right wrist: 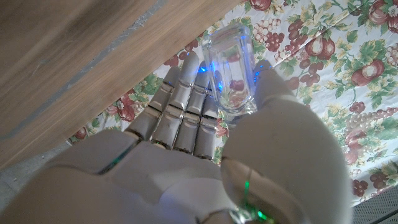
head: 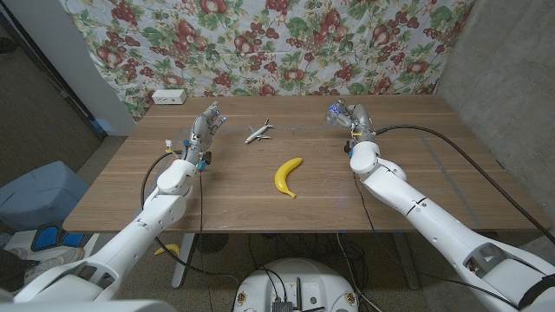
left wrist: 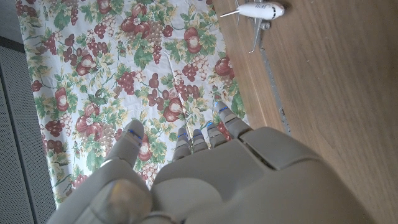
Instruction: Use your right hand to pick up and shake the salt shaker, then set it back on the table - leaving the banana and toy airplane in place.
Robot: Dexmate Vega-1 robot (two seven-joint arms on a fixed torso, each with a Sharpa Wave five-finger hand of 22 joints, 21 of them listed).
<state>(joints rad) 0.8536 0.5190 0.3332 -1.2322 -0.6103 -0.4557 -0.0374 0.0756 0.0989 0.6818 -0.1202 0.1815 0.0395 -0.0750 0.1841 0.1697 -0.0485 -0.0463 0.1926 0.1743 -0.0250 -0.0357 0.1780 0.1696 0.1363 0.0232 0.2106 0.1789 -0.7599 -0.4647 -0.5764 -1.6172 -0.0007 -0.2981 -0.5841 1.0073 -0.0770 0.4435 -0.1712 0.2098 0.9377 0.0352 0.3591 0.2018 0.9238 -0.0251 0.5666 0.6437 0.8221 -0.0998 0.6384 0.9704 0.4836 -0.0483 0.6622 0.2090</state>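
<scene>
While our right hand [right wrist: 205, 124] clamps the shaker [right wrist: 231, 74] near the table's [head: 416, 186] far edge, we shake gently, keeping the pinch firm.

White-shelled arms, black cables, grey fingers [right wrist: 186, 99] with blue lights.

Clear salt shaker [right wrist: 229, 74] gripped in right hand [right wrist: 205, 155], raised off table. Yellow banana [head: 287, 177] mid-table; white toy airplane [head: 257, 132] beyond it.

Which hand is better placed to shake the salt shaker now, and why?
Right. The right hand already grips the clear salt shaker; the left hand holds nothing beside the toy airplane.
</scene>
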